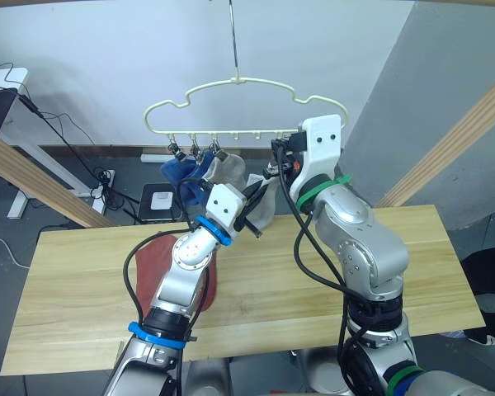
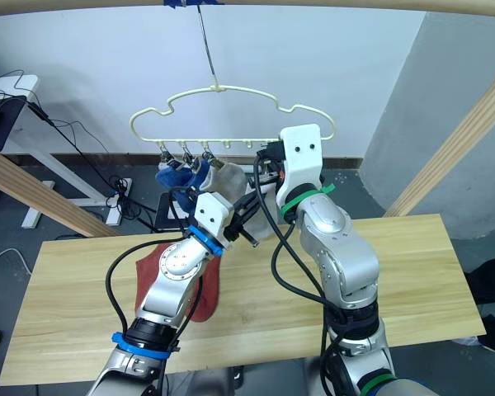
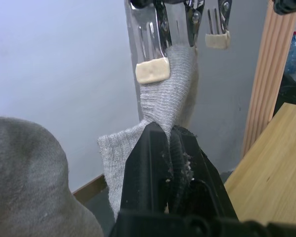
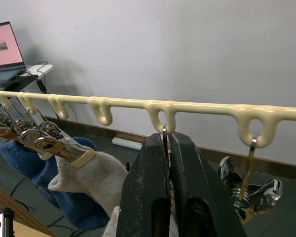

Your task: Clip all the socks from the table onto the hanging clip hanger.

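Note:
The pale-yellow clip hanger [image 1: 239, 82] hangs by its hook above the table [image 1: 82, 289]. Two blue socks [image 1: 181, 175] and a light grey sock [image 1: 231, 169] hang from its left clips. My left gripper [image 3: 168, 143] is shut on another light grey sock [image 3: 172, 94], holding it up just under a metal clip [image 3: 152, 69]. My right gripper [image 4: 166, 143] is shut on a clip hanging from a middle loop of the hanger bar [image 4: 197, 106]. Rust-red sock fabric [image 1: 157, 260] lies on the table, partly hidden under my left arm.
Slanted wooden beams stand at the left [image 1: 33, 177] and right [image 1: 462, 136], with a wooden rail [image 2: 313, 4] overhead. Cables and a power strip [image 1: 107, 181] lie on the floor behind the table. A laptop [image 4: 5, 44] sits on a desk at the far left.

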You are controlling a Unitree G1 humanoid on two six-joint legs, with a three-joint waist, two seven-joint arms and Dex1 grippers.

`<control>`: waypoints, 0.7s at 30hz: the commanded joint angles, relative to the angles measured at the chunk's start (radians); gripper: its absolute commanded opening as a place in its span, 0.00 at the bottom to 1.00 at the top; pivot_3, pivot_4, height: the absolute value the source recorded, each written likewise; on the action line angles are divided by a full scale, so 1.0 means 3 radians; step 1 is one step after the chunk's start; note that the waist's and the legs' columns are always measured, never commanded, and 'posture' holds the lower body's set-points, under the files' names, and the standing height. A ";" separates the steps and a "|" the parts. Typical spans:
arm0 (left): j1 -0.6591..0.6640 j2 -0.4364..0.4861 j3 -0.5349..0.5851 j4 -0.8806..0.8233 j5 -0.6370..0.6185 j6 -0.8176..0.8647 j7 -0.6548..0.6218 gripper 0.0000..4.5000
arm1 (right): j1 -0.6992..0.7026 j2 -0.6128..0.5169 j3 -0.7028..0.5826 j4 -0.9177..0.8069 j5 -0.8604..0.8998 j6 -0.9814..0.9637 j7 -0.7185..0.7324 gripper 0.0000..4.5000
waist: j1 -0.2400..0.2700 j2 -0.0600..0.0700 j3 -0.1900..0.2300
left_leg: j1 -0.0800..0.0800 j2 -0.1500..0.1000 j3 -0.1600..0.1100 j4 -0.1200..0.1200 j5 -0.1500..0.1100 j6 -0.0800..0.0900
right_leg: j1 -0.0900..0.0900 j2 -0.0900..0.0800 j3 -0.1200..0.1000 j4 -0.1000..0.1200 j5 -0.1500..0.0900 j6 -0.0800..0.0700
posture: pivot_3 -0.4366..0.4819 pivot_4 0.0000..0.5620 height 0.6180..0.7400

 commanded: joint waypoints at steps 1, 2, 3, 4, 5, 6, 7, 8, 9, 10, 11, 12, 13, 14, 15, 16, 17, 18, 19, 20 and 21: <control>-0.0020 -0.0010 0.0018 -0.0063 -0.0023 -0.0011 0.0032 0.00 | 0.0036 0.0046 -0.0017 -0.0165 0.0073 0.0018 0.0001 0.18 | 0.0000 0.0000 0.0000 | 0.0000 0.0000 0.0000 0.0000 0.0000 0.0000 | 0.0000 0.0000 0.0000 0.0000 0.0000 0.0000 | 0.20 0.49 1.00; -0.0025 -0.0009 0.0018 -0.0055 -0.0010 -0.0008 0.0042 0.00 | 0.0036 0.0051 -0.0028 -0.0167 0.0081 0.0031 0.0001 0.28 | 0.0000 0.0000 0.0000 | 0.0000 0.0000 0.0000 0.0000 0.0000 0.0000 | 0.0000 0.0000 0.0000 0.0000 0.0000 0.0000 | 0.20 0.50 1.00; -0.0032 -0.0011 0.0021 -0.0044 0.0004 -0.0003 0.0063 0.00 | 0.0035 0.0053 -0.0039 -0.0174 0.0101 0.0053 0.0014 0.36 | 0.0000 0.0000 0.0000 | 0.0000 0.0000 0.0000 0.0000 0.0000 0.0000 | 0.0000 0.0000 0.0001 0.0000 0.0000 0.0000 | 0.20 0.50 1.00; -0.0036 -0.0010 0.0011 -0.0038 -0.0030 0.0005 0.0024 0.00 | 0.0034 0.0040 -0.0043 -0.0190 0.0120 0.0075 0.0039 0.44 | 0.0000 0.0000 0.0000 | 0.0000 0.0000 0.0000 0.0000 0.0000 0.0000 | 0.0000 0.0000 0.0001 0.0000 0.0000 0.0000 | 0.20 0.50 1.00; -0.0028 -0.0012 0.0005 -0.0050 -0.0078 0.0012 -0.0020 0.00 | 0.0038 0.0021 -0.0051 -0.0219 0.0145 0.0102 0.0070 0.52 | 0.0000 0.0000 0.0000 | 0.0000 0.0000 0.0000 0.0000 0.0000 0.0000 | 0.0000 0.0000 0.0000 0.0000 0.0000 0.0000 | 0.20 0.50 1.00; -0.0018 -0.0013 0.0005 -0.0062 -0.0107 0.0026 -0.0042 0.00 | 0.0044 -0.0010 -0.0055 -0.0258 0.0181 0.0143 0.0111 0.52 | 0.0000 0.0000 0.0000 | 0.0000 0.0000 0.0000 0.0000 0.0000 0.0000 | 0.0000 0.0000 0.0000 0.0000 0.0000 0.0000 | 0.20 0.50 1.00; -0.0011 -0.0013 0.0006 -0.0071 -0.0123 0.0036 -0.0055 0.00 | 0.0047 -0.0032 -0.0059 -0.0285 0.0207 0.0173 0.0136 0.52 | 0.0000 0.0000 0.0000 | 0.0000 0.0000 0.0000 0.0000 0.0000 0.0000 | 0.0000 0.0000 0.0000 0.0000 0.0000 0.0000 | 0.20 0.50 1.00; 0.0003 0.0003 -0.0007 -0.0085 -0.0133 0.0096 -0.0090 0.00 | 0.0055 -0.0059 -0.0061 -0.0320 0.0248 0.0208 0.0171 0.52 | 0.0000 0.0000 0.0000 | -0.0001 0.0000 0.0000 0.0000 0.0000 0.0000 | 0.0000 0.0000 0.0000 -0.0001 0.0000 0.0000 | 0.20 0.50 1.00; 0.0020 0.0019 0.0000 -0.0097 -0.0138 0.0137 -0.0101 0.00 | 0.0074 -0.0097 -0.0064 -0.0376 0.0295 0.0259 0.0218 0.52 | 0.0000 0.0000 0.0000 | -0.0001 0.0000 0.0000 0.0000 0.0000 0.0000 | 0.0000 0.0000 0.0000 -0.0001 0.0000 0.0000 | 0.20 0.50 1.00; 0.0032 0.0031 0.0006 -0.0107 -0.0143 0.0165 -0.0110 0.00 | 0.0087 -0.0123 -0.0067 -0.0415 0.0326 0.0297 0.0249 0.52 | 0.0000 0.0000 0.0000 | 0.0000 0.0000 0.0000 0.0000 0.0000 0.0000 | 0.0000 0.0000 0.0000 -0.0001 0.0000 0.0000 | 0.20 0.50 1.00; 0.0041 0.0036 0.0016 -0.0123 -0.0156 0.0202 -0.0112 0.00 | 0.0107 -0.0156 -0.0069 -0.0464 0.0372 0.0331 0.0291 0.52 | -0.0001 0.0000 0.0000 | 0.0000 0.0000 0.0000 0.0000 0.0000 0.0000 | 0.0000 0.0000 0.0000 -0.0001 0.0000 0.0000 | 0.20 0.50 1.00; 0.0048 0.0045 0.0023 -0.0150 -0.0188 0.0268 -0.0135 0.12 | 0.0138 -0.0222 -0.0061 -0.0535 0.0418 0.0375 0.0344 0.53 | -0.0001 0.0000 0.0000 | 0.0000 0.0000 0.0000 0.0000 0.0000 0.0000 | 0.0000 0.0000 0.0000 -0.0001 0.0000 0.0000 | 0.20 0.50 1.00; 0.0049 0.0058 0.0022 -0.0172 -0.0205 0.0296 -0.0159 0.15 | 0.0169 -0.0287 -0.0053 -0.0601 0.0456 0.0396 0.0398 0.53 | 0.0000 0.0000 0.0000 | 0.0000 0.0000 0.0000 0.0000 0.0000 0.0000 | 0.0000 0.0000 0.0000 -0.0001 0.0000 0.0000 | 0.20 0.50 1.00; 0.0049 0.0068 0.0020 -0.0189 -0.0216 0.0315 -0.0176 0.22 | 0.0190 -0.0335 -0.0047 -0.0648 0.0487 0.0411 0.0431 0.53 | -0.0001 0.0000 0.0000 | -0.0001 0.0000 -0.0001 0.0000 0.0000 0.0000 | 0.0000 0.0000 -0.0001 -0.0001 0.0000 0.0000 | 0.20 0.50 1.00; 0.0052 0.0079 0.0013 -0.0209 -0.0246 0.0357 -0.0211 0.29 | 0.0208 -0.0412 -0.0026 -0.0692 0.0510 0.0414 0.0480 0.53 | -0.0001 0.0000 0.0000 | 0.0000 0.0000 0.0000 0.0000 0.0000 0.0000 | 0.0000 0.0001 0.0000 -0.0001 0.0000 0.0000 | 0.20 0.50 1.00; 0.0063 0.0094 0.0009 -0.0240 -0.0288 0.0412 -0.0252 0.35 | 0.0228 -0.0499 -0.0012 -0.0749 0.0541 0.0407 0.0546 0.53 | -0.0001 0.0000 0.0000 | 0.0000 -0.0001 0.0000 0.0000 0.0000 0.0000 | 0.0000 0.0001 0.0001 0.0000 0.0000 0.0000 | 0.20 0.50 1.00; 0.0071 0.0103 0.0009 -0.0265 -0.0319 0.0459 -0.0282 0.42 | 0.0240 -0.0561 -0.0003 -0.0786 0.0565 0.0403 0.0590 0.53 | -0.0001 0.0000 0.0000 | 0.0000 -0.0001 0.0000 0.0001 0.0000 0.0000 | 0.0000 0.0001 0.0001 0.0000 0.0000 0.0000 | 0.20 0.50 1.00; 0.0079 0.0118 0.0006 -0.0290 -0.0343 0.0506 -0.0316 0.47 | 0.0249 -0.0625 0.0008 -0.0820 0.0588 0.0399 0.0633 0.53 | -0.0001 0.0000 0.0000 | 0.0000 -0.0001 0.0000 0.0001 0.0000 0.0000 | 0.0000 0.0001 0.0000 0.0000 0.0000 0.0000 | 0.20 0.50 1.00; 0.0085 0.0128 0.0005 -0.0308 -0.0353 0.0536 -0.0336 0.53 | 0.0254 -0.0664 0.0013 -0.0837 0.0610 0.0395 0.0652 0.53 | -0.0001 0.0000 0.0000 | 0.0000 -0.0001 0.0000 0.0001 0.0000 0.0000 | 0.0000 0.0001 0.0000 0.0000 0.0000 0.0000 | 0.20 0.50 1.00; 0.0097 0.0156 0.0012 -0.0357 -0.0378 0.0576 -0.0374 0.58 | 0.0284 -0.0757 0.0017 -0.0891 0.0624 0.0372 0.0709 0.53 | -0.0001 0.0000 0.0000 | 0.0000 0.0000 -0.0001 0.0000 0.0000 0.0000 | 0.0000 0.0002 0.0000 0.0000 0.0000 0.0000 | 0.20 0.50 1.00; 0.0105 0.0177 0.0017 -0.0394 -0.0397 0.0606 -0.0402 0.64 | 0.0306 -0.0826 0.0021 -0.0930 0.0636 0.0352 0.0750 0.53 | -0.0001 0.0000 0.0000 | 0.0000 0.0000 -0.0001 0.0000 0.0000 0.0000 | 0.0000 0.0002 0.0000 0.0000 0.0000 0.0000 | 0.20 0.50 1.00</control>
